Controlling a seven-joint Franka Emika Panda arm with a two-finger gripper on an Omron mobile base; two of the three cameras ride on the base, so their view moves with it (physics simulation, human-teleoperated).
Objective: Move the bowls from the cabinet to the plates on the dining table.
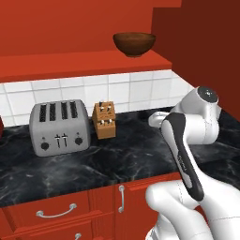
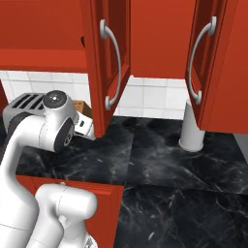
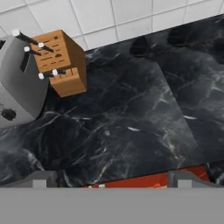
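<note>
Here the gripper (image 3: 112,177) has its jaws spread wide and empty, hovering over the black marble tabletop (image 3: 131,118). Just beyond stand a wooden knife block (image 3: 63,63) and, beside it, a grey toaster (image 1: 59,126), both against the white tiles. Higher up, the dark brown bowl (image 1: 134,44) sits on the red shelf of the cabinet (image 2: 114,58), whose doors hang open.

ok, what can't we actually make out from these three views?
- Grey bowl: not visible; brown bowl alone sits on the cabinet shelf, whose left end the left base view cuts.
- Shelf interior: partly hidden by open cabinet doors in right base view.
- Toaster: cut by hand view's left edge.
</note>
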